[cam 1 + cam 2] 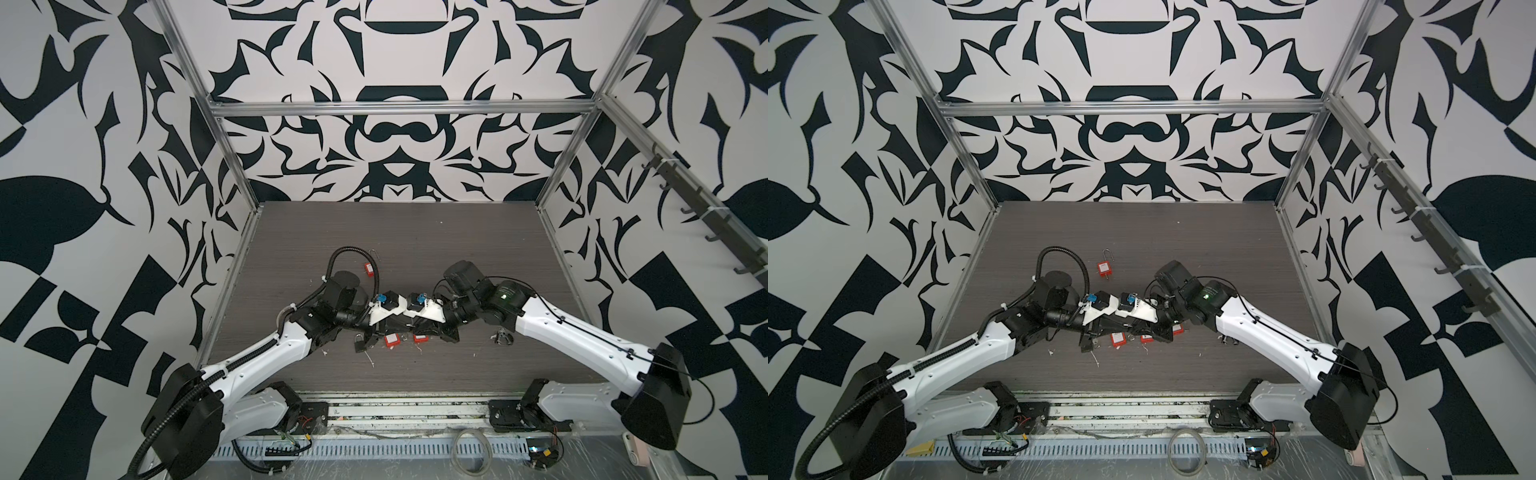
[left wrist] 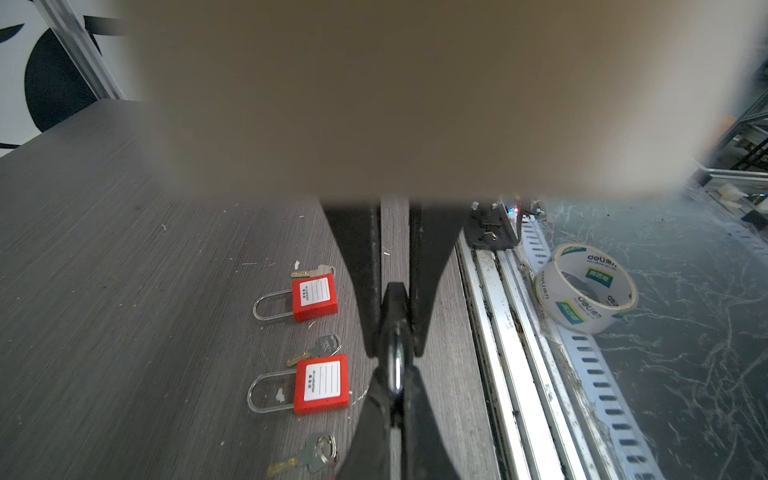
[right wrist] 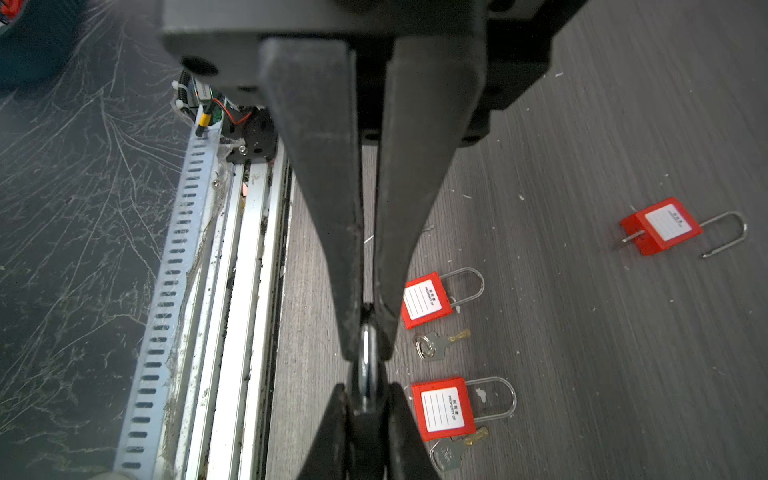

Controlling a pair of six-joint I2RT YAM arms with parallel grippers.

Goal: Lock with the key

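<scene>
Left gripper (image 2: pixel 394 353) and right gripper (image 3: pixel 368 357) tight on one black padlock (image 2: pixel 392 303)

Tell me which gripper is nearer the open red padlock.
Left. The left gripper hangs in front of the open red padlock; the right gripper, sharing the black padlock with it, sits farther right.

Front padlocks (image 1: pixel 1147 337): lying in a row on the table (image 1: pixel 1142 232), keys (image 2: pixel 326 345) lying between them.
Lone padlock (image 1: pixel 1104 268): lying behind that row.
Tape roll (image 2: pixel 586 286): lying before the table.
</scene>
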